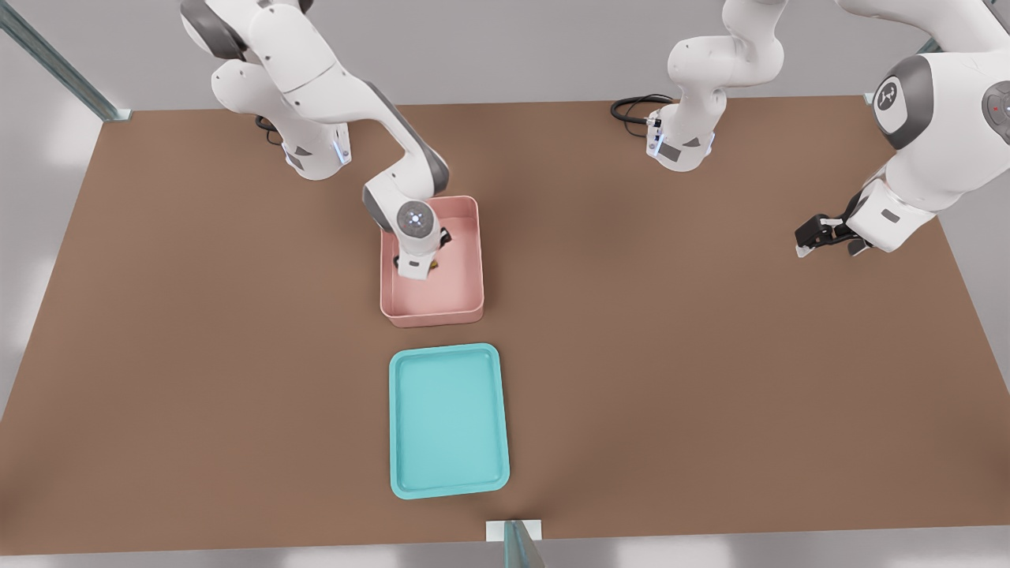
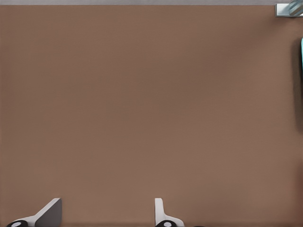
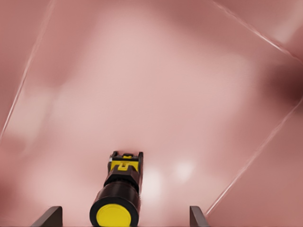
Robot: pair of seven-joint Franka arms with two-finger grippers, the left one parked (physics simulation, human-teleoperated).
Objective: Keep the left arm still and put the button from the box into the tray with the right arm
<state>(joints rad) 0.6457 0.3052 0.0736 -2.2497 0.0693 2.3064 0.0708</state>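
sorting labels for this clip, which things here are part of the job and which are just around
Part of the job:
button, lying in the box
box, pink
tray, teal
gripper, lowered inside the box, fingers open either side of the button

Just around:
table
black cable

A simulated robot test cell, not a lived-in room: a plain brown table [image 1: 710, 355] with flat, even colour stands against blank grey walls; metal frame posts [image 1: 55, 63] rise at its corners and another bracket [image 1: 517, 536] sits at the near edge; two white arms are bolted to the tabletop, cables [image 1: 635, 109] coiled by one base; the only goods are a pink box [image 1: 465, 304] and a teal tray [image 1: 447, 489]; the right arm [image 1: 339, 95] reaches into the box, its gripper [image 3: 125, 222] spread wide around a yellow button [image 3: 117, 208].
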